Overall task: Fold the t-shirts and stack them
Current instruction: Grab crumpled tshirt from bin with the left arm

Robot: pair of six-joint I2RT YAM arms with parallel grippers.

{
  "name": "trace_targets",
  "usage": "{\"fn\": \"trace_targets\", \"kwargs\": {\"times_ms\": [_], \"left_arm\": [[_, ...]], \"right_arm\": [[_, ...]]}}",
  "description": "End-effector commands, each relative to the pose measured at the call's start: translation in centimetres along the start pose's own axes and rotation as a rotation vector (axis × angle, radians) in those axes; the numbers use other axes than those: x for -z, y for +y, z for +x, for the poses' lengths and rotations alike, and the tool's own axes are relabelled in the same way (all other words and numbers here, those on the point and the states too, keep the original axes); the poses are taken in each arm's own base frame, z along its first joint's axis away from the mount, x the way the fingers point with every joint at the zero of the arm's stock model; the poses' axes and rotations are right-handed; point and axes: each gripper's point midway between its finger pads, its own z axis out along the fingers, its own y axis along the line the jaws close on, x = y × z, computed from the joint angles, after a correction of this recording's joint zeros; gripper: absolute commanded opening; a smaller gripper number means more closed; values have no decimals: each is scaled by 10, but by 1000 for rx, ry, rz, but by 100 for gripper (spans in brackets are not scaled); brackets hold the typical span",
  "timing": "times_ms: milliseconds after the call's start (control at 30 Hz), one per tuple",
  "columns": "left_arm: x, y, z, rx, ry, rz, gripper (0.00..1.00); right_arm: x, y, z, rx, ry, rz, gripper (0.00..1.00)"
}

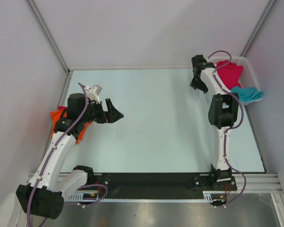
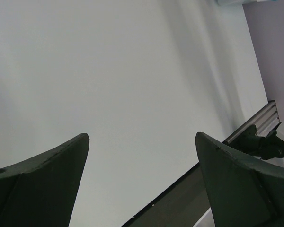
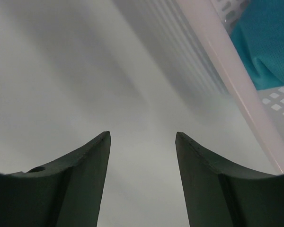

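A pale, faintly blue-green surface [image 1: 161,123] is filling the middle of the top view, lying bare between the two arms. Plain lilac-grey walls [image 1: 146,28] are closing it in at the back and on both sides, with slim metal posts [image 1: 47,33] running along the corners. A black strip [image 1: 151,182] and a metal rail [image 1: 255,179] are lining the near edge, where the arm bases are sitting.

The orange t-shirt [image 1: 57,116] is lying crumpled at the left edge of the surface, partly hidden under the left arm. The left hand [image 1: 114,112] is hovering over the surface to the right of that shirt, its fingers [image 2: 52,179] standing wide apart and holding nothing.

A white basket [image 1: 246,64] is sitting in the far right corner. The magenta t-shirt [image 1: 228,72] is heaped inside it, and the teal t-shirt [image 1: 248,93] is spilling over its near edge. The right hand [image 1: 197,75] is hanging just left of the basket, fingers [image 3: 80,179] spread and gripping nothing.
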Motion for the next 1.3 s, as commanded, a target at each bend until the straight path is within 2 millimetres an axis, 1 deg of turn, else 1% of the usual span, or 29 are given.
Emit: {"fn": "trace_targets", "kwargs": {"times_ms": [0,133,167,233,267,333,367,467,500,567,600,633,667,700,733,767,800,833,867,967,1000,1167,1267], "left_arm": [[-9,-8,-13,6,-26,75,100],[-19,-12,-19,27,-24,118,99],[-23,-10,-17,37,-11,119,99],[-28,-8,-15,46,-3,127,99],[-32,-5,-13,57,9,125,99],[-36,-5,-11,60,16,140,99],[-37,-7,-7,64,33,167,99],[-35,-19,-9,53,29,239,100],[-34,-24,-14,49,9,258,100],[-30,-30,-14,43,-3,295,99],[-30,-35,-19,43,-26,318,100],[-29,-38,-20,43,-34,334,100],[-29,-38,-17,51,-37,344,99],[-28,-44,-21,55,-54,378,100],[-28,-45,-21,64,-57,392,100],[-30,-45,-18,95,-52,405,99],[-30,-48,-19,87,-60,431,99],[-32,-48,-18,98,-52,439,100],[-32,-48,-16,114,-46,447,100],[-31,-50,-18,110,-51,456,100],[-31,-51,-19,106,-56,456,99],[-24,-57,-24,91,-73,471,99],[-21,-59,-26,87,-78,474,99]], "right_arm": [[23,-9,-35,-17,-94,45,63],[31,-13,-37,-37,-100,44,63],[40,-15,-42,-50,-116,39,62],[48,-17,-49,-63,-152,26,63],[52,-24,-50,-65,-167,35,63],[57,-28,-58,-65,-203,38,64],[59,-34,-63,-62,-223,59,64],[66,-40,-73,-41,-260,81,65],[70,-40,-75,-31,-271,82,66],[74,-43,-78,-2,-291,97,66],[78,-44,-80,10,-308,102,66],[81,-40,-79,37,-323,108,66],[85,-46,-84,83,-357,156,66],[84,-43,-86,107,-380,175,67],[86,-39,-85,139,-396,195,67],[87,-45,-88,191,-416,253,68],[86,-42,-89,205,-430,269,69],[81,-41,-87,228,-429,289,69],[78,-43,-88,238,-427,302,70],[63,-43,-82,275,-412,322,70],[61,-44,-83,281,-414,330,70],[37,-49,-72,312,-368,365,70],[28,-48,-65,320,-347,366,70]]}}
